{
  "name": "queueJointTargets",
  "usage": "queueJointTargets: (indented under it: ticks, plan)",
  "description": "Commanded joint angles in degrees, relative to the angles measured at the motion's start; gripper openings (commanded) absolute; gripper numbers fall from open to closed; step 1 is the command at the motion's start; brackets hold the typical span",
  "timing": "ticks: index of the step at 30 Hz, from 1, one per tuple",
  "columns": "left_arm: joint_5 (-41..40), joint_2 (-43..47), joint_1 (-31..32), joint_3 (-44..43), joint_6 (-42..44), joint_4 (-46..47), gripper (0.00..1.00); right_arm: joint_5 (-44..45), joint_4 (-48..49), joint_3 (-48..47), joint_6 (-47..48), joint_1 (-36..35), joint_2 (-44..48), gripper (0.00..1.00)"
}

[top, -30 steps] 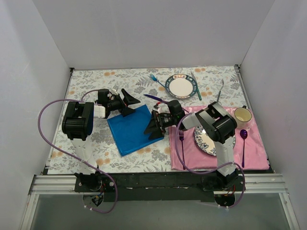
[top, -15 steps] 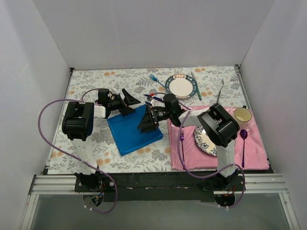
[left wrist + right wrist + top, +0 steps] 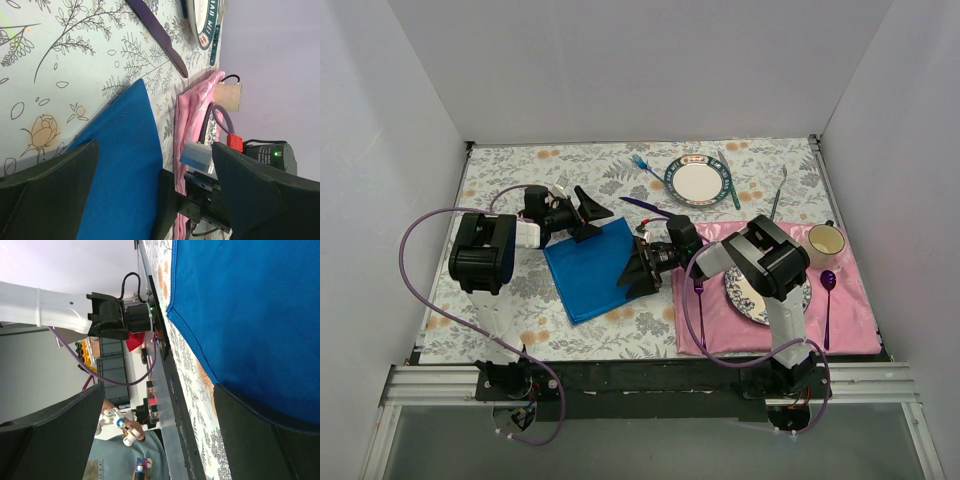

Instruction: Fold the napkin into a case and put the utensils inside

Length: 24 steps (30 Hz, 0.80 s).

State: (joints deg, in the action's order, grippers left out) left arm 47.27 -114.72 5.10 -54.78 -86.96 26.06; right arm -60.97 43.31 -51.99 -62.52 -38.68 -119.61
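The blue napkin (image 3: pixel 598 268) lies flat on the table as a folded rectangle; it also shows in the left wrist view (image 3: pixel 125 165) and the right wrist view (image 3: pixel 250 315). My left gripper (image 3: pixel 590 218) is open, its jaws spread wide over the napkin's far corner (image 3: pixel 155 147). My right gripper (image 3: pixel 638 275) is open and low at the napkin's right edge (image 3: pixel 157 395). The dark purple knife (image 3: pixel 642 206) lies on the table just beyond the napkin, also seen from the left wrist (image 3: pixel 157 35). The light-blue fork (image 3: pixel 645 165) lies left of the small plate.
A small plate (image 3: pixel 698 181) with a teal knife (image 3: pixel 728 180) beside it stands at the back. A pink placemat (image 3: pixel 720 325) on the right carries a patterned plate (image 3: pixel 745 295), a magenta fork (image 3: pixel 699 295), a purple spoon (image 3: pixel 828 290) and a cup (image 3: pixel 825 240).
My right gripper swung up and left over the napkin, then came back down to the napkin's right edge. The left gripper and the napkin have not moved.
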Motion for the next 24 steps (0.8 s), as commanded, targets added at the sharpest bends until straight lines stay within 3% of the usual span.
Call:
queueJointTargets:
  ticks: [1, 8, 11, 24]
  plan:
    - [-2.53, 1.16, 0.17, 1.26, 2.49, -3.92, 0.98, 0.86, 2.22, -0.39, 1.09, 0.18, -2.39, 0.99]
    - [6.34, 7.91, 0.69, 0.03, -1.46, 4.34, 0.98, -1.61, 3.80, -3.73, 0.73, -0.35, 6.66, 0.99]
    - [5.74, 9.60, 2.19, -2.86, 1.53, 0.32, 0.98, -1.52, 2.23, -3.21, 2.65, 0.09, 9.66, 0.99]
    - [0.20, -3.84, 9.84, -12.54, -1.71, 2.15, 0.98, 2.87, -8.24, -4.00, 11.02, 3.61, 2.90, 0.99]
